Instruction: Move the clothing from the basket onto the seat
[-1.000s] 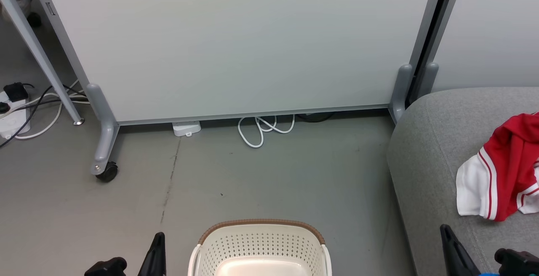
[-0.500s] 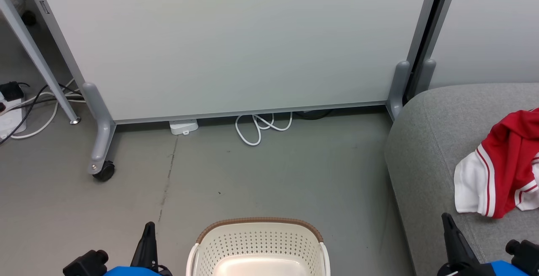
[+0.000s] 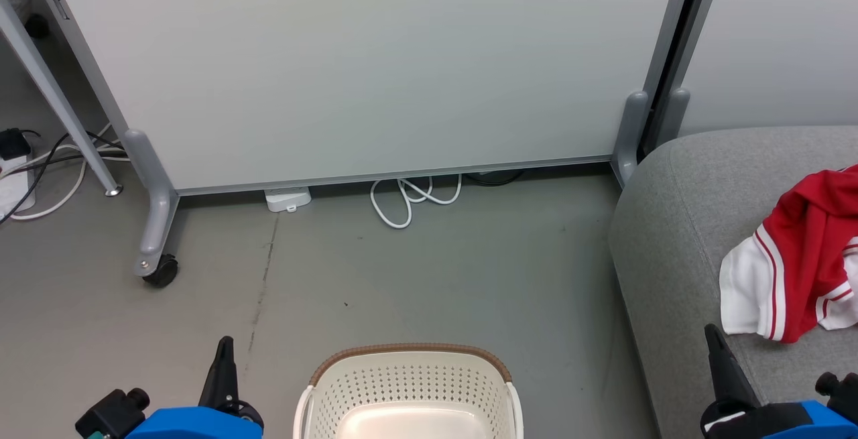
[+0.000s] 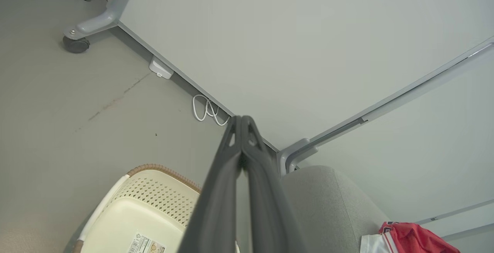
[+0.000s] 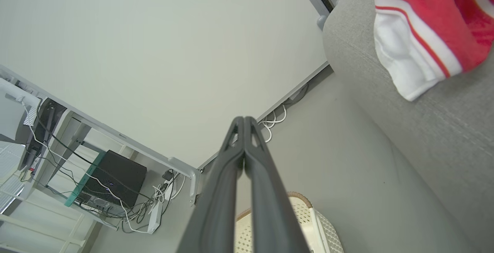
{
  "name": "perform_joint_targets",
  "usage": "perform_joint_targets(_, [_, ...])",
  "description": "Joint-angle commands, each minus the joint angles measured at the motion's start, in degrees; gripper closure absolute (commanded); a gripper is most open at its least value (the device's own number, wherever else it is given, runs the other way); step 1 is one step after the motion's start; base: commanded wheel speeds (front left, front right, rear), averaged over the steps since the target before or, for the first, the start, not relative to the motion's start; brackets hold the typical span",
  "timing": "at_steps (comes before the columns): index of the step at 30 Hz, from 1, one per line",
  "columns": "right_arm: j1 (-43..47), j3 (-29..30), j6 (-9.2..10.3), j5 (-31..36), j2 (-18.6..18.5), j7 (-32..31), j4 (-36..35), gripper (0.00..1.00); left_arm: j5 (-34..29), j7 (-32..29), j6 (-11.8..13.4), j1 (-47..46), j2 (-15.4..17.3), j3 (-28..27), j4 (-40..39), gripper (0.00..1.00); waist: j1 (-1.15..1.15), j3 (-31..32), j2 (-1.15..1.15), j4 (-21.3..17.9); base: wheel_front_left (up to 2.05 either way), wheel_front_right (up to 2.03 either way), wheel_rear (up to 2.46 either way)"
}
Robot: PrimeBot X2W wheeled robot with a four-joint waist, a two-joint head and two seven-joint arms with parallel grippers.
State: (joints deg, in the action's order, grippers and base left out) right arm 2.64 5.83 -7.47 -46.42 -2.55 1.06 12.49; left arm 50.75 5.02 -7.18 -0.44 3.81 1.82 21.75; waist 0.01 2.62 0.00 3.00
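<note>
Clothing heaped on seat, back from its rounded edge. Basket on floor beside. Left gripper and right gripper pinched closed.

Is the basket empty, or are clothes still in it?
Empty, as far as it shows: the basket has a bare cream floor, and the red jersey lies on the grey seat.

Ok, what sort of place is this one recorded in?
Probably an office or lab set up as a home corner: a wheeled partition panel, a loose white cable on the grey floor, and a grey sofa seat.
</note>
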Motion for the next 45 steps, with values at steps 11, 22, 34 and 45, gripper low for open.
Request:
perform_joint_targets(11, [-3.1,0.3,-0.03,-9.7,-0.3,-1.5,-0.1,1.0,8.6,-2.4,-0.2,-2.8,0.0,-2.1,-2.3,1.0,-0.01,-0.4,0.0,-0.4,0.0,0.0,0.0])
perform_joint_targets(22, [-4.3,0.4,-0.03,-16.8,-0.4,-2.7,0.2,1.0,15.1,-4.2,-0.3,-3.5,-0.2,-3.3,-3.4,1.0,-0.01,-0.8,0.0,-0.8,0.0,0.0,0.0])
perform_joint_targets(34, [-5.5,0.5,-0.03,-23.2,-0.4,-3.8,0.5,1.0,20.9,-5.9,-0.3,-4.2,-0.4,-4.5,-4.4,1.0,-0.01,-1.1,0.0,-1.2,0.0,0.0,0.0])
perform_joint_targets(45, [-6.5,0.6,-0.04,-29.1,-0.4,-4.9,0.7,1.0,26.2,-7.4,-0.4,-4.7,-0.5,-5.6,-5.3,1.0,-0.01,-1.5,0.0,-1.6,0.0,0.0,0.0])
